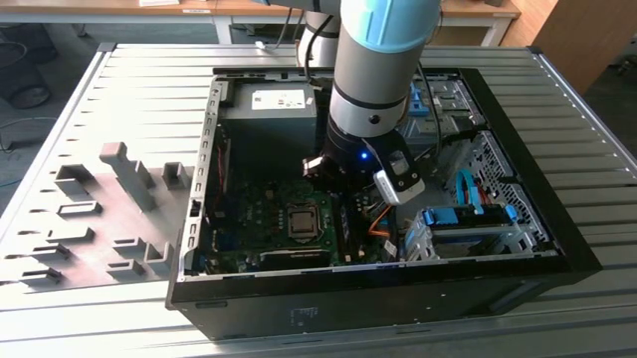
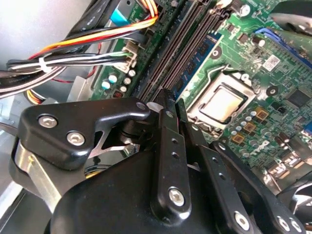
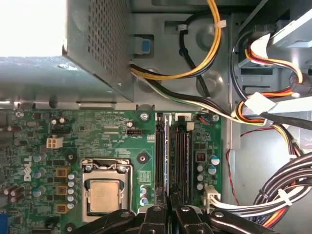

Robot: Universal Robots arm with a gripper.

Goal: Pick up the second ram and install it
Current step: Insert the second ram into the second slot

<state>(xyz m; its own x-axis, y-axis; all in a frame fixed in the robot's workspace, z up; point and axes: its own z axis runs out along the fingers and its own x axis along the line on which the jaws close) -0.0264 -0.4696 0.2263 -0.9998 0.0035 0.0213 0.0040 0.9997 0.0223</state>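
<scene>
First wrist view looks down along my gripper (image 3: 168,202) to the second ram (image 3: 166,156). It is a thin dark stick standing on its edge in the row of memory slots (image 3: 181,156), in line with the narrow gap between my fingers. My two fingers are drawn close together, with only this thin stick between them, so my hand is closed on the second ram at its near end. Whether the stick already sits fully down in its slot, I cannot tell. In the second wrist view it shows a blue label on its side.

Just beside the slots, on the same green motherboard (image 3: 29,146), is the processor socket (image 3: 103,195) with its metal frame. On the other side of the slots, a bundle of yellow, orange, black and white cables (image 3: 273,195) runs along the case wall. A grey perforated power supply box (image 3: 97,44) stands beyond the far end of the slots.

In the exterior view my arm (image 1: 374,74) reaches down into the open computer case (image 1: 518,134) at the centre of the frame. The case lies on a ribbed metal table (image 1: 149,82). A grey slotted holder block (image 1: 110,216) rests at the exterior view's left, right beside the case.
</scene>
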